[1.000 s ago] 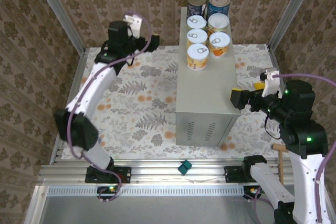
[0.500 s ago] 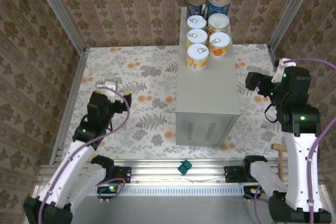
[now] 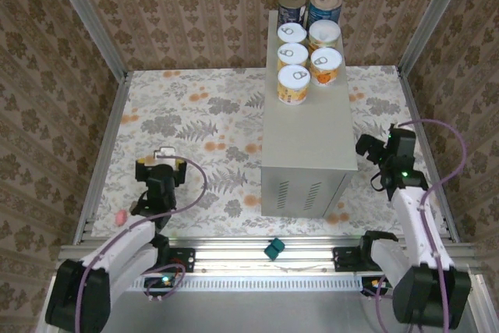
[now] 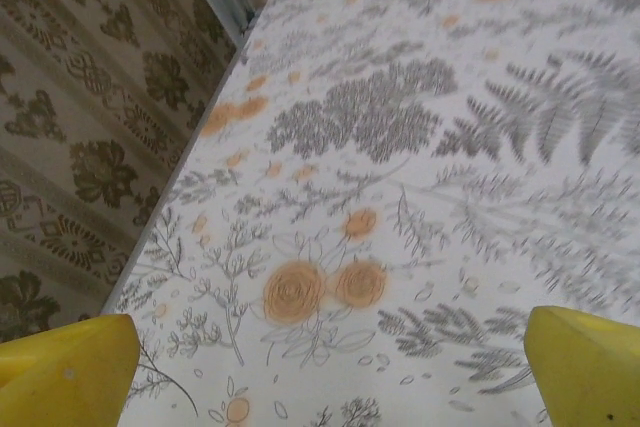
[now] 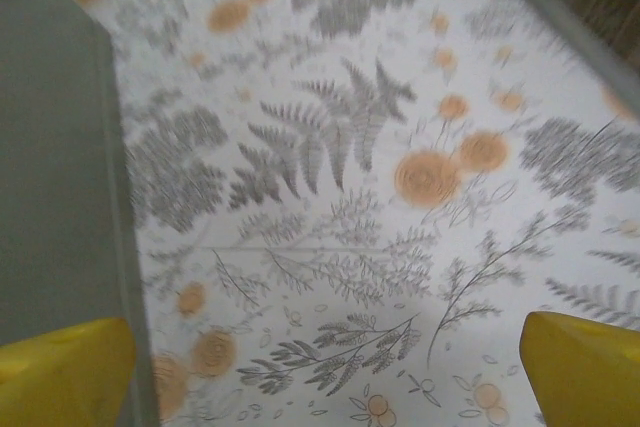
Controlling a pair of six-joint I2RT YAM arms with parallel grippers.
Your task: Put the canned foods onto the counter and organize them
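Note:
Several canned foods stand grouped at the far end of the counter's (image 3: pixel 308 142) flat top. Two taller blue-label cans (image 3: pixel 291 7) (image 3: pixel 323 7) are at the back. Shorter white-lidded cans (image 3: pixel 294 84) (image 3: pixel 327 65) form two rows in front of them. My left gripper (image 3: pixel 160 164) sits low over the floral floor at front left, open and empty, its yellow fingertips (image 4: pixel 70 367) wide apart around the gripper's gap (image 4: pixel 330 392). My right gripper (image 3: pixel 365 148) is low beside the counter's right wall (image 5: pixel 50 167), also open (image 5: pixel 325 392) with nothing between its fingers.
A small green block (image 3: pixel 274 249) lies on the front rail. A pink bit (image 3: pixel 121 216) sits at the floor's left edge. Patterned walls and aluminium posts (image 3: pixel 86 13) enclose the floral floor (image 3: pixel 203 115); its left edge runs along the wall (image 4: pixel 170 177).
Both arms have folded down toward their bases. The left gripper came down from the back to the front floor; the right dropped beside the counter. The cans have not moved.

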